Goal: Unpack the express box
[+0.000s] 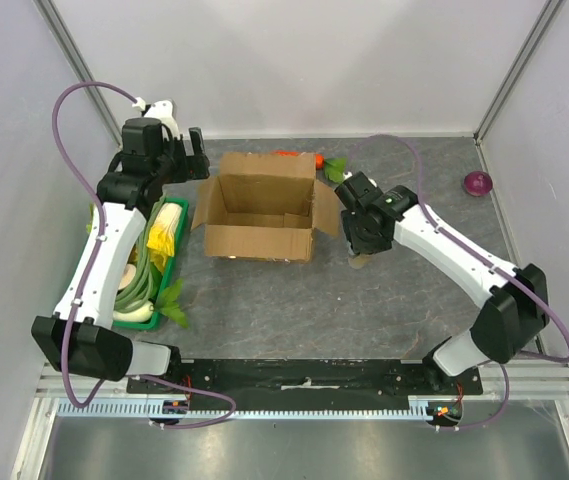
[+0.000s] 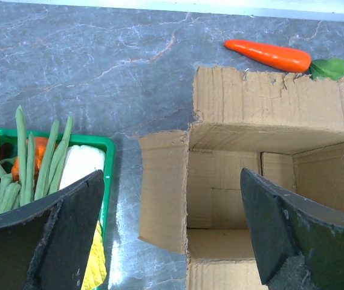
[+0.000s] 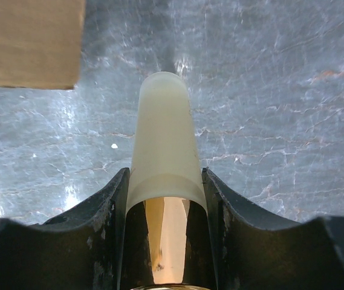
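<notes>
Cardboard, brown corrugated: one express box [image 1: 264, 213], mid-table between the two arms, upright, all four flaps splayed outward; no contents show inside from above. Judged light and likely to slide on the smooth stone-look top; walls stiff, flaps hinge and buckle at the crease, far flap ragged along its edge. Best hold looks like a pinch over a side wall's top rim, near a corner, not out on a flap tip.

One green tray [image 2: 99, 140] just left of the box, apart from it, with beans and other vegetables; one carrot [image 2: 268, 54] beyond the far flap; one purple onion [image 1: 477, 183] well apart, far right.

One small cylinder [image 3: 162, 139], frosted cap and gold body, probably slippery; right gripper [image 3: 165, 181] clamped around it, beside the box's right flap. Left gripper [image 2: 170, 181] hovers over the box's left edge; fingers [image 2: 57, 235] wide apart, holding nothing.
</notes>
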Action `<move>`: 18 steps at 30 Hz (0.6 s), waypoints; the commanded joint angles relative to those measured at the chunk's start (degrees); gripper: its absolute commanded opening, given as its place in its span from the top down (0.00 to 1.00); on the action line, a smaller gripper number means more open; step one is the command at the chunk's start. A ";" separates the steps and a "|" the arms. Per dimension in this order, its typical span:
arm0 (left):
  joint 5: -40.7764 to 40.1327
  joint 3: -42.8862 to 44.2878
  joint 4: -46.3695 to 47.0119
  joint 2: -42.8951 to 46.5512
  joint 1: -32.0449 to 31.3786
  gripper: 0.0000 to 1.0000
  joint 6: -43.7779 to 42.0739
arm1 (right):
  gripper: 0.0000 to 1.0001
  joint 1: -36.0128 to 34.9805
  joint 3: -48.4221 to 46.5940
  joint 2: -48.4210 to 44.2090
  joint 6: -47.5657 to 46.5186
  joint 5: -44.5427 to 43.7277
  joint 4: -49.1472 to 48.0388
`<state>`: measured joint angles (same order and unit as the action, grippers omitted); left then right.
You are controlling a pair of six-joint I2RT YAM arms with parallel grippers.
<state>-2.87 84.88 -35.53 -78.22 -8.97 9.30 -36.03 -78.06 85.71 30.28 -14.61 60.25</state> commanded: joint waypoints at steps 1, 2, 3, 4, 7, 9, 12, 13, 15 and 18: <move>1.82 -2.17 2.30 1.75 0.18 0.03 -1.65 | 1.00 1.31 1.24 1.82 -0.84 3.36 -0.22; 2.17 -2.44 2.65 1.92 0.18 0.02 -1.65 | 1.00 1.66 1.25 2.18 -0.84 3.54 -0.31; 2.26 -2.53 2.66 2.01 0.18 0.02 -1.65 | 1.00 1.84 1.51 2.61 -0.84 3.62 -0.22; 2.43 -2.70 2.66 2.01 0.18 0.02 -1.74 | 1.00 2.19 1.42 3.23 -0.75 3.63 -0.22; 2.52 -2.70 2.75 1.93 0.10 0.02 -1.74 | 1.00 3.60 1.42 4.72 -1.27 4.24 -0.22; 2.61 -2.62 2.75 1.66 0.10 0.02 -2.18 | 0.98 4.48 1.60 6.12 -1.63 4.94 -0.39; 2.35 -2.62 2.66 1.49 0.10 0.01 -2.71 | 0.97 5.00 1.95 7.27 -1.98 5.47 -1.01; 2.17 -2.62 2.57 1.49 0.10 0.01 -2.88 | 0.94 5.27 2.04 7.36 -1.89 5.56 -1.10; 2.08 -2.79 2.48 1.57 0.10 0.01 -2.88 | 0.88 5.62 2.39 7.63 -1.98 5.73 -1.45; 2.08 -2.79 2.39 1.49 0.10 0.01 -2.80 | 0.76 6.15 2.74 7.45 -1.72 5.73 -1.71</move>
<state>-1.02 82.06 -34.96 -77.52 -8.97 8.58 -30.48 -75.64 93.45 28.86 -9.87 59.83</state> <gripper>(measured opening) 0.985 0.520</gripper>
